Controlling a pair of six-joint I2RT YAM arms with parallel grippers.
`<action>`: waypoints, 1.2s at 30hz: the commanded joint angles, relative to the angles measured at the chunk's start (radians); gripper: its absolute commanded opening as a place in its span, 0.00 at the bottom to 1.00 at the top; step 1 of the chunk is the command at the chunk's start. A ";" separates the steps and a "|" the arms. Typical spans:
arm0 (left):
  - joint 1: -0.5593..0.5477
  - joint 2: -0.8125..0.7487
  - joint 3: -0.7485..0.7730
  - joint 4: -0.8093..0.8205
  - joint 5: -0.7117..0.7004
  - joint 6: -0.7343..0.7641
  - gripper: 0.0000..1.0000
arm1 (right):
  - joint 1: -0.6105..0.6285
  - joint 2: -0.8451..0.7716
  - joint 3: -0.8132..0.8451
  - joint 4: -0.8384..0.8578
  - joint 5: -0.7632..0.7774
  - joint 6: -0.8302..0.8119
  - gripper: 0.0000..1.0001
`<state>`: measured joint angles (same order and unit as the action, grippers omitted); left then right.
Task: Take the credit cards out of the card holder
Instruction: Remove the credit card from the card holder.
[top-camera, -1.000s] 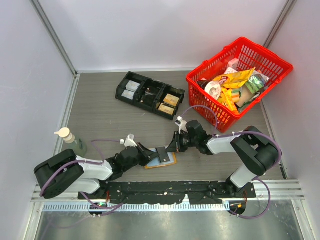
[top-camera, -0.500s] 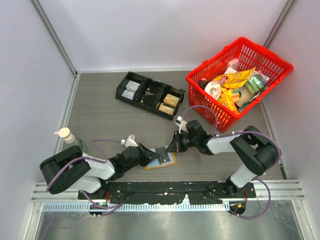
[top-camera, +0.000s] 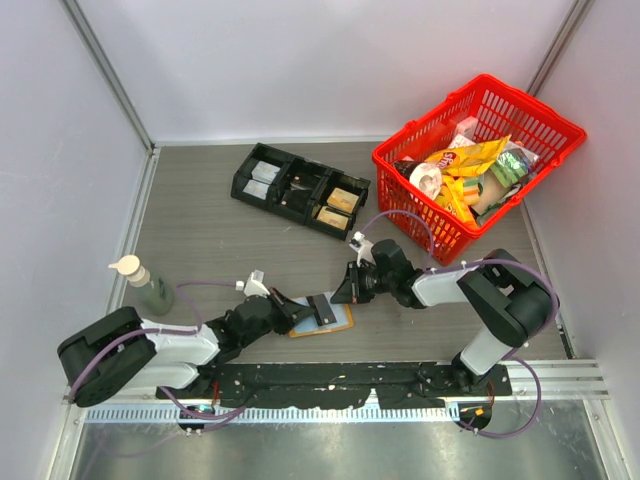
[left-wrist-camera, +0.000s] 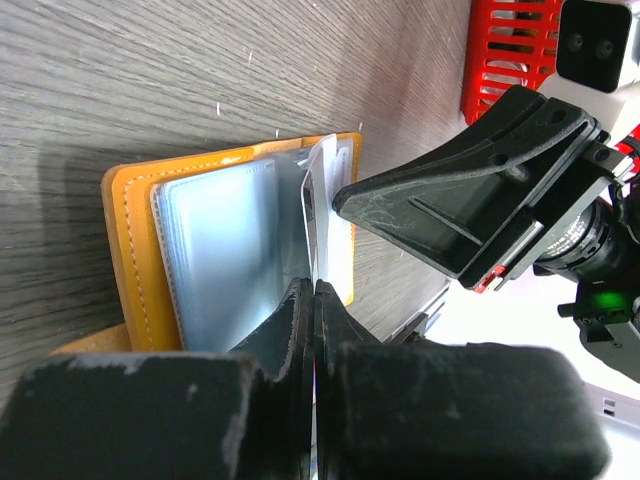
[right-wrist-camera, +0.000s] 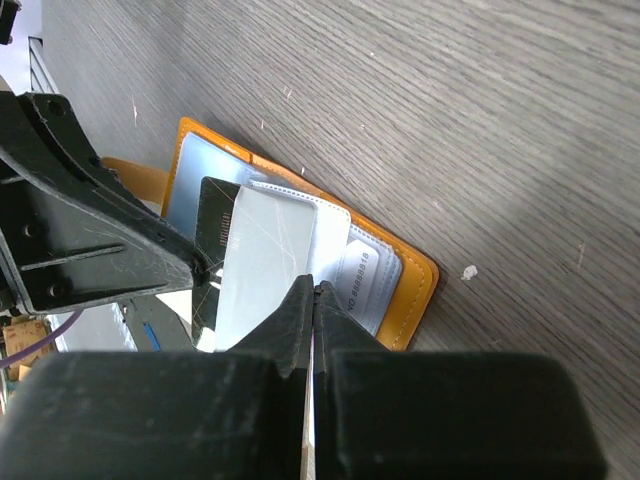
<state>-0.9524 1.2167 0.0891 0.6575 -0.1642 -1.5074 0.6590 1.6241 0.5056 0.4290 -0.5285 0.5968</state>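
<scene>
The left gripper (top-camera: 298, 308) is pinching fully shut, seemingly on a card (top-camera: 322, 308) standing over the holder (top-camera: 341, 323). Its elbow is shifting outward while the gripper stays at the holder, so the bottle (top-camera: 152, 290) far left of the holder is coming into fuller view.

Count from my remote station follows. Arms: two, the left arm (top-camera: 175, 345) and the right arm (top-camera: 440, 288). Grippers: two, the left gripper (left-wrist-camera: 313, 292) and the right gripper (right-wrist-camera: 312, 290). Card holder (right-wrist-camera: 420, 272): one. Cards I can make out at it: three, namely one dark card (right-wrist-camera: 215, 235), one pale card (right-wrist-camera: 265, 265) and one printed card (right-wrist-camera: 365, 280) in a sleeve. Black compartment tray (top-camera: 241, 186): one. Red basket (top-camera: 408, 195): one, its contents too jumbled to count. Pump bottle (top-camera: 150, 288): one.
</scene>
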 joint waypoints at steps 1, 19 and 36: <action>0.004 -0.075 -0.002 -0.071 -0.021 0.010 0.00 | -0.001 0.089 -0.049 -0.222 0.157 -0.078 0.01; 0.006 0.003 0.038 -0.075 -0.011 0.050 0.44 | -0.001 0.083 -0.045 -0.211 0.139 -0.080 0.01; 0.006 -0.038 0.014 -0.048 -0.011 0.061 0.01 | -0.002 0.095 -0.049 -0.200 0.134 -0.080 0.01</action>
<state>-0.9485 1.2816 0.1215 0.6655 -0.1413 -1.4761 0.6590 1.6390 0.5137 0.4408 -0.5392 0.5968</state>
